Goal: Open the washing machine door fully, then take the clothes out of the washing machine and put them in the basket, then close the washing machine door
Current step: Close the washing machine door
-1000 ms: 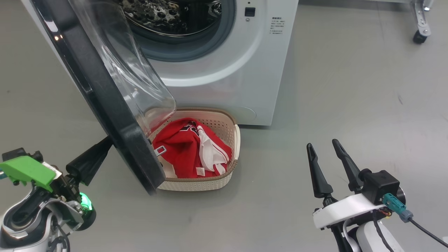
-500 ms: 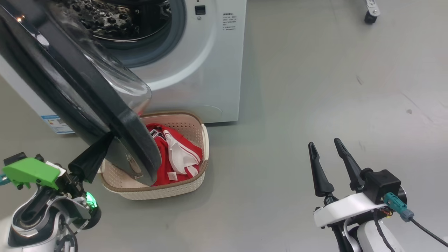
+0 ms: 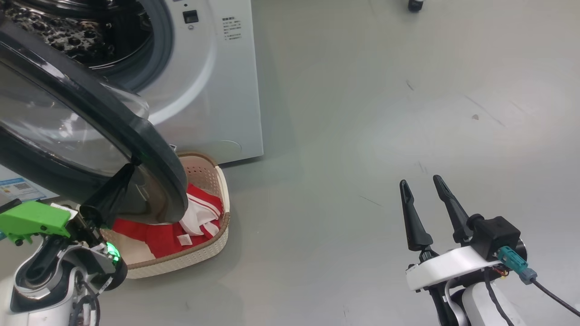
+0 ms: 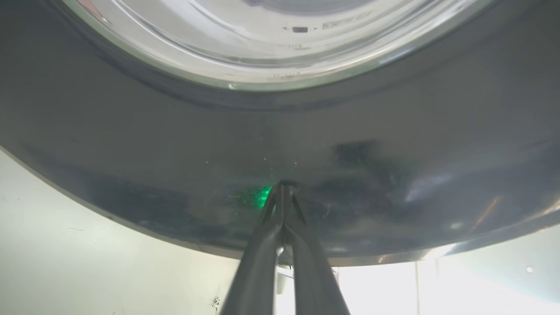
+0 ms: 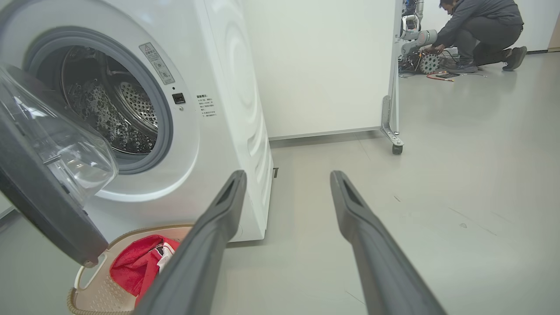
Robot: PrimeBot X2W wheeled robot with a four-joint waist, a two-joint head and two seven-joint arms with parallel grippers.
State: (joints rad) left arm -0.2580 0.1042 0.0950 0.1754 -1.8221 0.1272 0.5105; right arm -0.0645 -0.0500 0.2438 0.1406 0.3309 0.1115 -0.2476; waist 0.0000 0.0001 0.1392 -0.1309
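Head: washing machine door (image 3: pixel 149 149) swung further shut; camera panned too. My left gripper (image 3: pixel 129 168) pinched closed, empty, pushing door rim. Red jerseys (image 3: pixel 167 235) in basket (image 3: pixel 213 244), near side of machine, under door.
Left wrist: closed tips touch rim.
Right wrist: right gripper (image 5: pixel 288 175) spread, idle; drum (image 5: pixel 109 113) looks empty. Only closing left, I reckon.

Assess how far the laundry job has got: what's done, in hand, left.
Done: the clothes lie in the basket, and the visible part of the drum shows no fabric. In hand: the left gripper, fingers together, presses its tips on the black rim of the washing machine door. Left: the door stands ajar over the basket and needs shutting. The right gripper is open and empty.
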